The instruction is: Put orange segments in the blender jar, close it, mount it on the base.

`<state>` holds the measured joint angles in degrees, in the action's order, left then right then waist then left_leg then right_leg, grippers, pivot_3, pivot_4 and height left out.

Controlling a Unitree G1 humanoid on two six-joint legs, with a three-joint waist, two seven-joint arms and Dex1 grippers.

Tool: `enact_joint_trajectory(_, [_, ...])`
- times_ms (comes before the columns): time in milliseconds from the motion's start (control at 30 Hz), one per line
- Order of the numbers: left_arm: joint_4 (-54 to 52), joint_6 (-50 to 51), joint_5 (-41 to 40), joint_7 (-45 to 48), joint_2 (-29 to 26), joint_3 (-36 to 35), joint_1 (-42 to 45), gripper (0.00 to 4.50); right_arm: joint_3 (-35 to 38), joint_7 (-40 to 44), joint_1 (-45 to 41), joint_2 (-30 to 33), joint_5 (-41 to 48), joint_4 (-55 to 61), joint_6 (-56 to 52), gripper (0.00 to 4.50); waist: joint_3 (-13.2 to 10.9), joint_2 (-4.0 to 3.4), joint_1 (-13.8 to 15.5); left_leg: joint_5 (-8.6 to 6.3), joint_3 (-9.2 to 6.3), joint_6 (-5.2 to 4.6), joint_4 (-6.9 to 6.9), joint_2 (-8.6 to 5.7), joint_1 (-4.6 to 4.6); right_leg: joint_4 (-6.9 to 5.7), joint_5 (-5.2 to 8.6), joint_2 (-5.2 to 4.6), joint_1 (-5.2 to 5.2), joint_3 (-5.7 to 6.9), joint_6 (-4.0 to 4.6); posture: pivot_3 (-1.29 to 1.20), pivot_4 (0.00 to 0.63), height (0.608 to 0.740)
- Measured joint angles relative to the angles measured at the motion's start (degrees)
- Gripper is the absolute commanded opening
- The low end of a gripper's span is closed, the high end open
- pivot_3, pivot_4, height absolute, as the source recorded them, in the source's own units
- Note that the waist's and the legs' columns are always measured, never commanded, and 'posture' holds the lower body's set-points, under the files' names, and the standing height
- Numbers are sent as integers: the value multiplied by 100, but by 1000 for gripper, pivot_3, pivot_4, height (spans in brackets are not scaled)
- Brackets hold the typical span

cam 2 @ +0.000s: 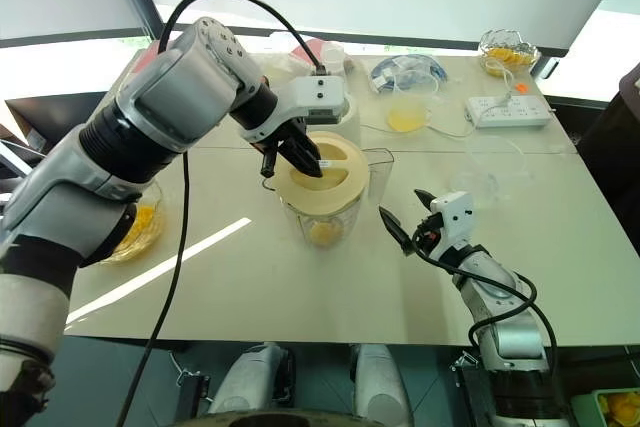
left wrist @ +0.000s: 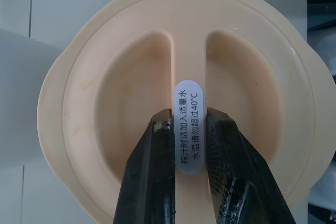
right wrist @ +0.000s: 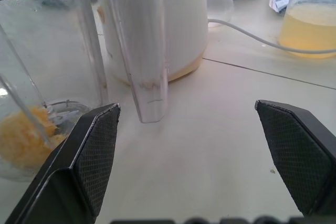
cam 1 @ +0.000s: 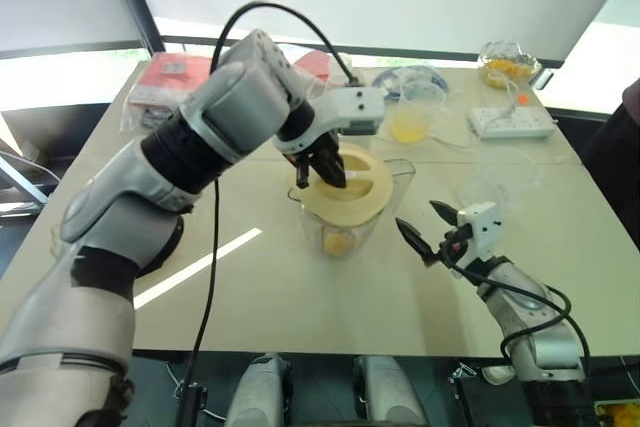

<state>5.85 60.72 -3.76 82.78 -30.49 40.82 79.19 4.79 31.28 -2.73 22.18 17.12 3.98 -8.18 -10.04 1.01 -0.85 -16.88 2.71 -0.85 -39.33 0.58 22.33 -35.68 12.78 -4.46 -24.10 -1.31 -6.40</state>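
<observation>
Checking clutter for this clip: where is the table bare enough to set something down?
Bare: the near strip of table in front of the jar, between the left bowl and the open right claw. Also the right side by the empty bowl. Crowded: the far edge, with cup, power strip and bags.

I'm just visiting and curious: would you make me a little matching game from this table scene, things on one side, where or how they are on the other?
Things:
1. lid
2. orange segments
3. right gripper
4. power strip

States:
a. open, beside the blender jar
b. at the jar's bottom
c. pinched by the left gripper
d. at the table's far edge

Pairs: 1-c, 2-b, 3-a, 4-d
</observation>
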Motion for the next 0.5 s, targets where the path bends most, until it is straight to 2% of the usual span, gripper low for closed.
enact_joint_trajectory(133, [-346, -29, -1, -161, -105, -122, -235, 243, -127, 101, -315, -95, -133, -489, 301, 4341, 22, -26, -4, 0, 2, 1, 0, -1, -4, -13, 1, 0, 0, -3, -2, 0, 150, 740])
enact_joint_trajectory(333, [-574, 41, -21, -294, -178, -146, -363, 243, -164, 339, -460, -99, -101, -569, 354, 4341, 36, -26, -6, 1, 1, 1, 0, -2, -23, -33, 2, 3, 6, -4, -4, 0, 150, 740])
enact_joint_trajectory(500, [-760, 35, -17, -401, -234, -177, -544, 243, -155, 278, -786, -201, -146, -981, 528, 4341, 43, -26, -30, 0, 1, 1, 10, 2, -104, -23, 17, 4, 83, -5, 13, 0, 150, 740])
